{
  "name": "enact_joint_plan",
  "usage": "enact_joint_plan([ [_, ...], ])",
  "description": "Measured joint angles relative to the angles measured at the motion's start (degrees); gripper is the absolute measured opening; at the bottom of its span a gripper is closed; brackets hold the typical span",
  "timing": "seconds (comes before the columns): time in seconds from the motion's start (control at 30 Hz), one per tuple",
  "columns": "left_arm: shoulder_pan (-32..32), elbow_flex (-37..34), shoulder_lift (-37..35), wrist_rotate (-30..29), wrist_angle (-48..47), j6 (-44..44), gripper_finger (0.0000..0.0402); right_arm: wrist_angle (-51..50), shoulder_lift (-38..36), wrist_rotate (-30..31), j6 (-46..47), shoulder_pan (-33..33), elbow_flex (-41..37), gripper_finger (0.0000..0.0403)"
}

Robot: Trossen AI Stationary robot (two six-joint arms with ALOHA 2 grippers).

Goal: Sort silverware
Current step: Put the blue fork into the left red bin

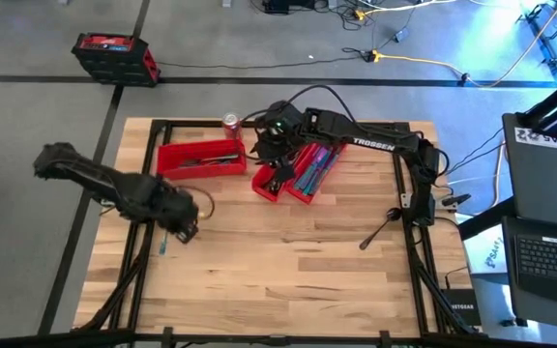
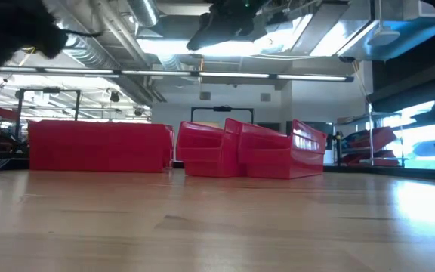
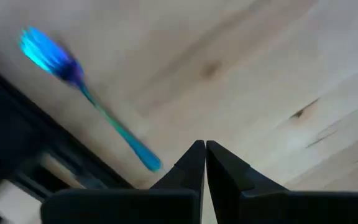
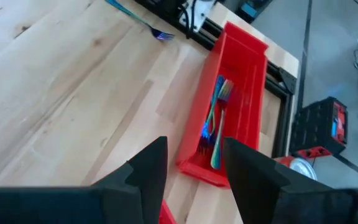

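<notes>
The left wrist view shows the left claw (image 3: 204, 149) closed, empty, just beside a slender iridescent blue fork (image 3: 86, 93) on the pale wooden worktop (image 3: 260, 68). Overhead, "TROSSEN" reads on the right arm, whose right claw (image 4: 193, 152) hangs half-open, empty, over the middle red plastic bin (image 4: 244, 81).

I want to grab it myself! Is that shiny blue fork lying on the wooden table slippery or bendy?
The fork looks like polished metal, so it is probably stiff and rather slippery. It lies flat on the table, so it may slide instead of lifting. The left gripper is shut beside it, holding nothing.
</notes>
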Motion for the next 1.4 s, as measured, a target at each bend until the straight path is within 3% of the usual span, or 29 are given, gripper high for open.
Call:
enact_joint_plan([
  [0.13, -6.26, -2.15, 3.02, 0.44, -4.39, -17.22, 0.0, 1.6, 1.71, -0.81, -0.66, 0.0, -0.02, 0.0142],
  [0.23, -8.39, -3.52, 4.49, 2.58, -5.3, -24.23, 0.0, 1.13, 3.13, -2.05, -0.48, 0.02, -0.02, 0.0142],
  [0.47, -8.9, -6.72, 5.24, 3.4, -2.85, -26.99, 0.0016, 1.02, 4.8, -4.25, -0.57, 0.04, -0.05, 0.0142],
  [0.67, -8.89, -6.92, 6.76, 3.74, -1.58, -25.92, 0.0069, 1.36, 4.8, -4.34, -1.89, 0.0, -0.05, 0.0142],
  [0.83, -9.63, -7.0, 9.72, 3.73, 2.94, -31.52, 0.011, 1.24, 4.8, -4.08, -2.0, 0.0, -0.02, 0.0142],
  [1.23, -16.12, -6.92, 20.94, 4.59, 1.6, -47.15, 0.0115, 1.12, 4.8, -3.84, -4.82, 0.0, -0.02, 0.0142],
  [1.4, -17.27, -6.93, 24.24, 2.35, 2.65, -52.84, 0.0103, 1.21, 4.8, -3.84, -5.04, 0.0, -0.02, 0.0142],
])
